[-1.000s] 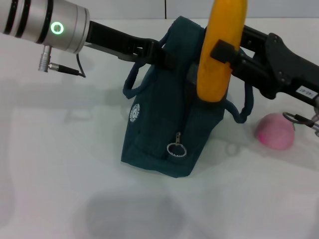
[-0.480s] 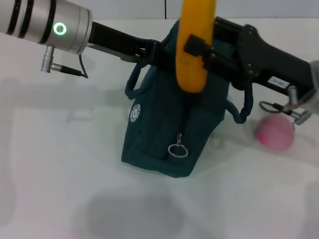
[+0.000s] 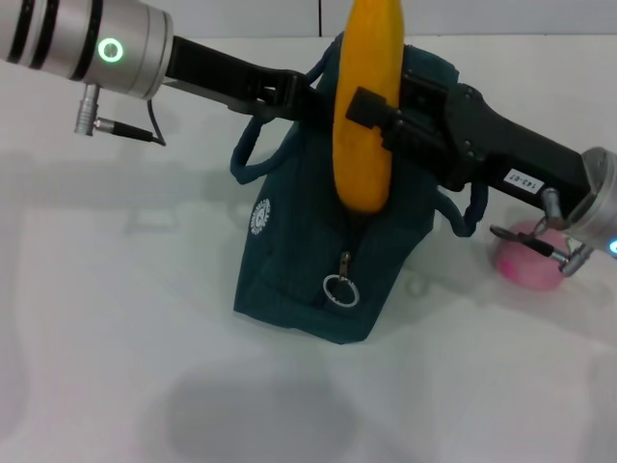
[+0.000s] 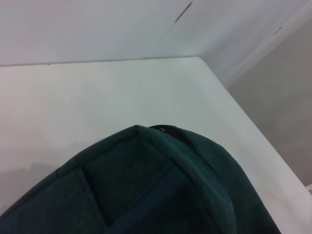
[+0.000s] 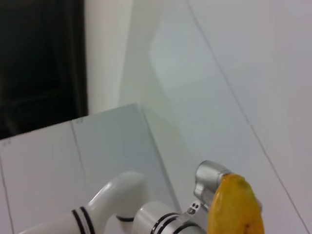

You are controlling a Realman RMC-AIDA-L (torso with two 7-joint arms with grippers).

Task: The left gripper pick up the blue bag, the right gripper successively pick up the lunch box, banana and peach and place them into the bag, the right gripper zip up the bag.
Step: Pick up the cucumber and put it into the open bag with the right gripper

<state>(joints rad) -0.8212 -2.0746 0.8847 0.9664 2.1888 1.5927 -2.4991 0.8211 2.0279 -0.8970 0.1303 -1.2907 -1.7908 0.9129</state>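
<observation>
The right gripper [image 3: 371,108] pinched the banana [image 3: 364,106] near its middle and held it almost upright over the bag [image 3: 328,241], its lower tip hanging just above the zipper line, in front of the top opening. The left gripper [image 3: 294,96] was pressed together on the bag's upper edge near a handle, holding that side up while the bag's base rested on the worktop [image 3: 116,367]. The peach [image 3: 528,258] lay on the worktop beside the bag, partly hidden behind the right arm. The lunch box was not visible, and whether it already lay inside could not be told. The likeliest trouble seemed to be the long banana catching on the fabric rim or a loop handle, since the mouth looked narrow and how far it gaped could not be seen. If let go from that height and angle, the banana could tip outward and slide down the sloped front panel onto the worktop. Pushing down against the soft bag might also drag the fabric out of the left gripper's hold and close the opening.
</observation>
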